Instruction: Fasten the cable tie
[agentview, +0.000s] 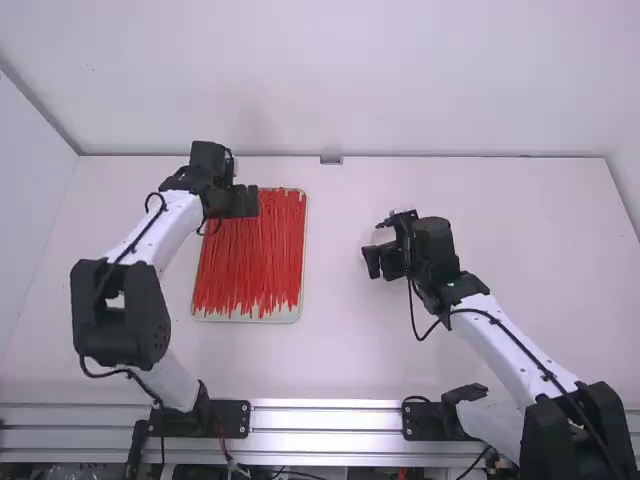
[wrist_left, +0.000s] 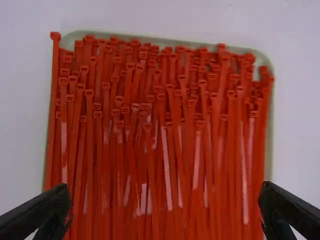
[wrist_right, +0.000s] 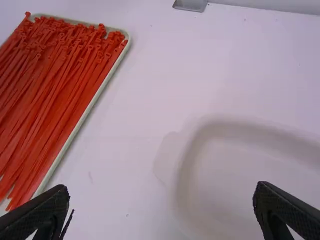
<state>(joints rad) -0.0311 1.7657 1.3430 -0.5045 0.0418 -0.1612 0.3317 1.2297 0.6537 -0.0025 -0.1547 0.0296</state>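
Glossy orange plastic cable ties (wrist_left: 165, 150) fill a smooth pale plastic tray (agentview: 250, 318) — the white table (wrist_right: 210, 75) looks matt.

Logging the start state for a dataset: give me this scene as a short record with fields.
tray: pale, on the table, left of the middle
cable ties: orange-red heap filling the tray
left gripper: open, empty, over the tray's far end
right gripper: open, empty, over the table right of the tray
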